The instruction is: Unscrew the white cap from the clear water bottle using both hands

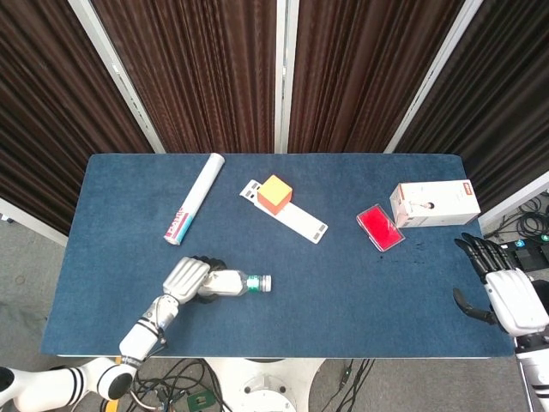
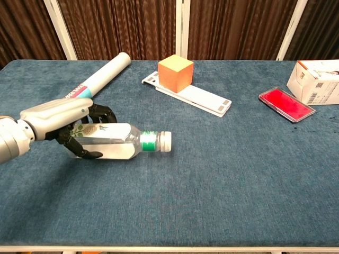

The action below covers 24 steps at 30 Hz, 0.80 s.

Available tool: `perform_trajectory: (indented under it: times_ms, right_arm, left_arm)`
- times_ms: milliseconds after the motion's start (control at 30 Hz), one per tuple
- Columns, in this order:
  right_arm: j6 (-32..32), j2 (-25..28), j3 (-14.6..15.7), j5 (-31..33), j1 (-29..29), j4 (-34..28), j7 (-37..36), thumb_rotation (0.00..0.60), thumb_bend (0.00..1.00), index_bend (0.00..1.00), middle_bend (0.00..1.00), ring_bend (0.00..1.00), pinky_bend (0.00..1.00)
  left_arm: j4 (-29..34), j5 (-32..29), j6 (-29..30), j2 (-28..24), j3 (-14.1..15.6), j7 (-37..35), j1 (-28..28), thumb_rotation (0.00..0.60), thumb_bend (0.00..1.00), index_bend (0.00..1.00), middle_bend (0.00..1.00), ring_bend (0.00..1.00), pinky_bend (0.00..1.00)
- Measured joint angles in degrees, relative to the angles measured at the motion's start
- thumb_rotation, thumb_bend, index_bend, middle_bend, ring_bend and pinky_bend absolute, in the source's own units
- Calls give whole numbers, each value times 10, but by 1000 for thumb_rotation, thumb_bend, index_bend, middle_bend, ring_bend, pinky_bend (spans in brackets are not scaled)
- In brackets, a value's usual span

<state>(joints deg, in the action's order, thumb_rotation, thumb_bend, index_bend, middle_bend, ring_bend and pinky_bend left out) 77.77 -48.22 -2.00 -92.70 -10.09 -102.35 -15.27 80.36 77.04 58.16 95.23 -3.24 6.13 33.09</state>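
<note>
Gripping the one clear bottle (image 2: 114,142) with its single white cap (image 2: 166,141), the left hand (image 2: 63,123) contrasts with the right hand (image 1: 502,287), spread empty.

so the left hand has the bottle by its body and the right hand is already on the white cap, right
Not quite. The left hand does grip the bottle by its body, but the right hand is not on the white cap. The head view shows it far off at the table's right edge, fingers apart and holding nothing. The chest view shows the cap bare.
</note>
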Motion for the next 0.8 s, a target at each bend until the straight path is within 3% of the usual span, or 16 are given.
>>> perform_trajectory:
  times_ms: [200,367,533,800]
  right_arm:
    - [-66,44,-3,-46,-63,-42,-44,600,373,0,48,0,0]
    - [-137,55,-20,-65,-134,-73,-65,600,384,0,0,0,0]
    - [-221,50,-42,-49,-202,-99,-58,599,387,12,0,0,0]
    - [-317,12,-67,10,-277,-112,-19,490,402,36,0,0,0]
  left_arm:
    - [-39,89,44,-3,5,-184,6,600,484,456,445,380,455]
    - [-90,165,101,12,5,-321,21,600,484,452,445,380,436]
    - [-131,197,126,35,0,-373,52,600,484,451,444,380,429]
    - [-114,175,110,40,-11,-374,65,600,484,452,445,380,429]
